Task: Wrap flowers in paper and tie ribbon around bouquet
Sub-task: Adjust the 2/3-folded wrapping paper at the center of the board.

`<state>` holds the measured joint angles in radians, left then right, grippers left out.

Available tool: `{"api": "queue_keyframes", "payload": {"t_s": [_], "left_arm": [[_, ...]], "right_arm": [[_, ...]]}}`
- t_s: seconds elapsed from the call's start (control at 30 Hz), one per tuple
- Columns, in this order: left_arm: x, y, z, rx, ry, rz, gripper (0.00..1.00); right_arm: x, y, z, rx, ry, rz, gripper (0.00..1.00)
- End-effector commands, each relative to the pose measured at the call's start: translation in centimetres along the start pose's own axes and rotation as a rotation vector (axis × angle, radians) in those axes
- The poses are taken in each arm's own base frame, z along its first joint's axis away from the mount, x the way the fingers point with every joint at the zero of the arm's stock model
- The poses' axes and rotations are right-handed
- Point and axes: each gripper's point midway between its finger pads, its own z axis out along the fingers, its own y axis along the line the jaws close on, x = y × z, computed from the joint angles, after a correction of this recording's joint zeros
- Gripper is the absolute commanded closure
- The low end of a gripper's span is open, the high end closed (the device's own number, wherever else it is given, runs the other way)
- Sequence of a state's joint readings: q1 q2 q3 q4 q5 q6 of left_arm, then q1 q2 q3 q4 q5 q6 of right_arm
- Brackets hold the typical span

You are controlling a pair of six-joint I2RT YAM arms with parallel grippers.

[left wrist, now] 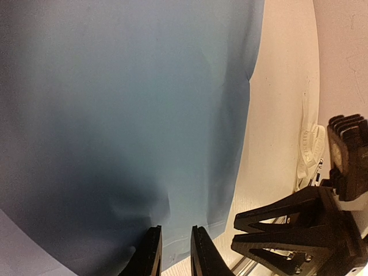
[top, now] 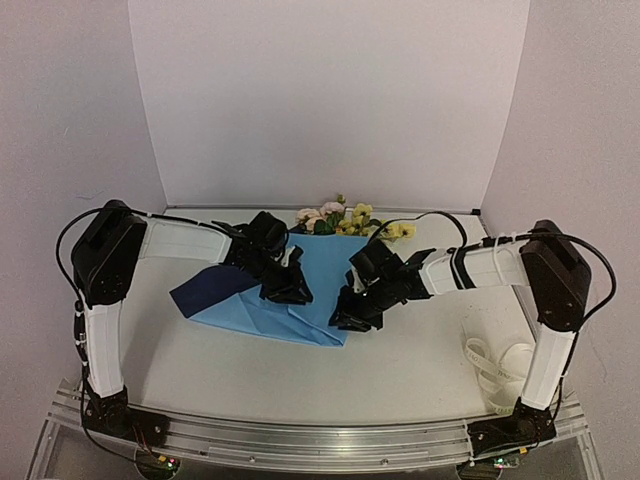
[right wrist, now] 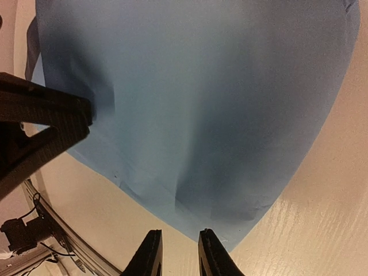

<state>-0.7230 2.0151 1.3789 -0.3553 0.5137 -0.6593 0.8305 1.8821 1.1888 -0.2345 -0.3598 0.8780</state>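
Jaws narrowly parted and empty, the left gripper (left wrist: 175, 256) and right gripper (right wrist: 179, 253) would best pinch the 6 o'clock edge of the paper (top: 325, 265), then fold toward the flowers (top: 345, 218) at 12 o'clock.

Soft, even light filled the top view. The 2 wrist views were warmer, the paper (left wrist: 115, 115) blurred and darkly shadowed along its near side.

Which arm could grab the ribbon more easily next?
Probably the right. The ribbon lies by the right arm's base. The right tool is at the paper's near-right corner, and the left tool is farther off, toward the paper's other side.
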Motion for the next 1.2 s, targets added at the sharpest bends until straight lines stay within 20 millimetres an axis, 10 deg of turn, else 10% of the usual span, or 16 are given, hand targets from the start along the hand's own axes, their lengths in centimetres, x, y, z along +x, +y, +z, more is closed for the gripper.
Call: {"api": "queue_keyframes", "payload": {"t_s": [0.0, 0.33, 0.57, 0.93, 1.17], "left_arm": [[-0.9, -1.1, -1.5, 0.025, -0.052, 0.013, 0.81], [-2.2, 0.2, -5.7, 0.032, -0.149, -0.048, 0.79], [-1.0, 5.0, -11.3, -0.032, -0.277, -0.195, 0.71], [5.9, 14.9, -18.3, -0.158, -0.448, -0.535, 0.65], [6.3, 17.2, -17.5, -0.099, -0.513, -0.619, 0.62]], "right_arm": [[0.9, -0.9, 1.4, 0.009, 0.018, 0.029, 0.76], [2.9, -3.1, 3.4, 0.048, 0.071, 0.055, 0.76], [3.3, -3.7, 3.6, 0.066, 0.075, 0.076, 0.76], [0.8, -0.4, 2.1, 0.098, 0.022, -0.042, 0.69], [-1.9, 2.3, 2.5, 0.123, -0.022, -0.120, 0.68]]}}
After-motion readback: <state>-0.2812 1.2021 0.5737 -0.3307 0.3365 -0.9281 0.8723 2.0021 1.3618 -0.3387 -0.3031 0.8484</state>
